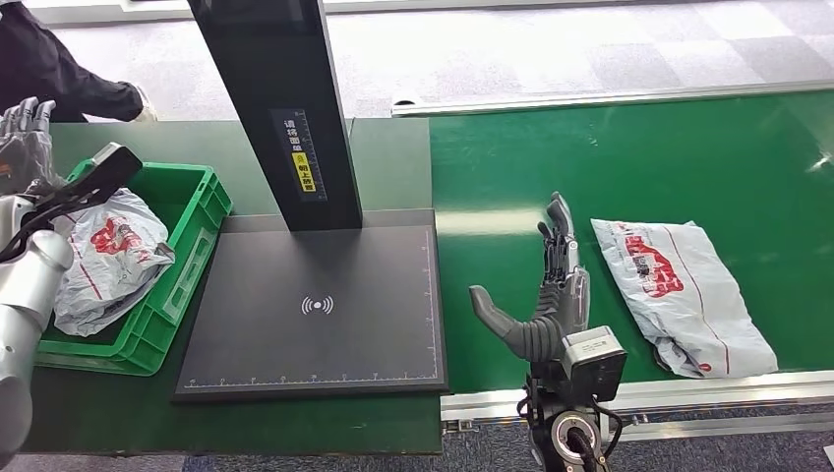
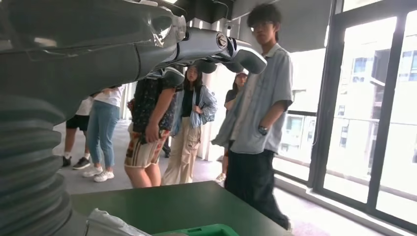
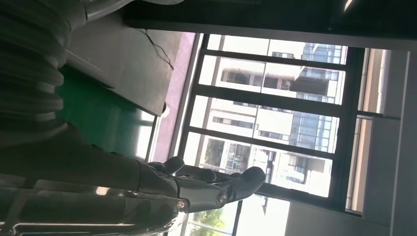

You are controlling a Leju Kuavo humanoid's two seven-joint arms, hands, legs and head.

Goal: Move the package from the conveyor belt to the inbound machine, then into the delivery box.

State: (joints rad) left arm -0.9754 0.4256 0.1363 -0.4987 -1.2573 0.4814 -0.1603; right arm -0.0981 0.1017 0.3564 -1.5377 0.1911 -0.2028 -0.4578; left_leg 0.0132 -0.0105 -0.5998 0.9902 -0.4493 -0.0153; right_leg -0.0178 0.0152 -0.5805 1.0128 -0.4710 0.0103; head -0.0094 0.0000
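Step in hand, by my reading: the reach for the pickup, with the lift off the belt not yet made. The package point(image 1: 684, 293), a grey bag with red print, lies flat on the green conveyor belt point(image 1: 629, 157), at the near right. The right hand point(image 1: 546, 295) hovers just left of it, apart from it, fingers straight and spread, thumb out, holding nothing. The next move calls for the hand to shift right over the bag and close on its loose film, then carry it left onto the black scanner plate point(image 1: 315, 305) of the inbound machine point(image 1: 285, 108). The green crate point(image 1: 202, 211) at far left already holds a similar bag point(image 1: 108, 256), slumped inside. The left hand point(image 1: 25, 133) is raised beside the crate, fingers apart, empty.
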